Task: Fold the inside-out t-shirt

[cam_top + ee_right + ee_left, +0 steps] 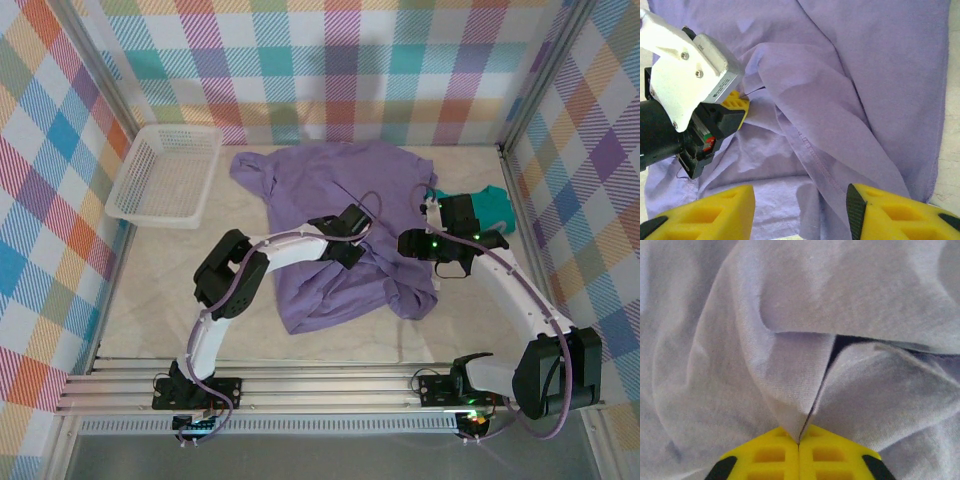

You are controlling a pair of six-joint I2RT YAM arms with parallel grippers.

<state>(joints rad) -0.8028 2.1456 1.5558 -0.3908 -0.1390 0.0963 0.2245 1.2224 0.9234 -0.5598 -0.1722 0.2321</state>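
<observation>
My left gripper (799, 452) is squeezed tight on a fold of the purple t-shirt (320, 180), and the cloth is pinched between its yellow fingers. My right gripper (800, 217) has its fingers wide apart over the shirt and holds nothing, at 3 o'clock from the left one. The shirt lies crumpled in the middle of the table (160, 290), with a green garment (490, 208) beside it at 3 o'clock and a white basket (158, 222) at 10 o'clock.

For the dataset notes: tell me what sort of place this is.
Probably a robot lab cell, not a home: plaid panel walls enclose a table, an aluminium rail runs along its near edge, and a lavender t-shirt lies beside a white basket.
</observation>
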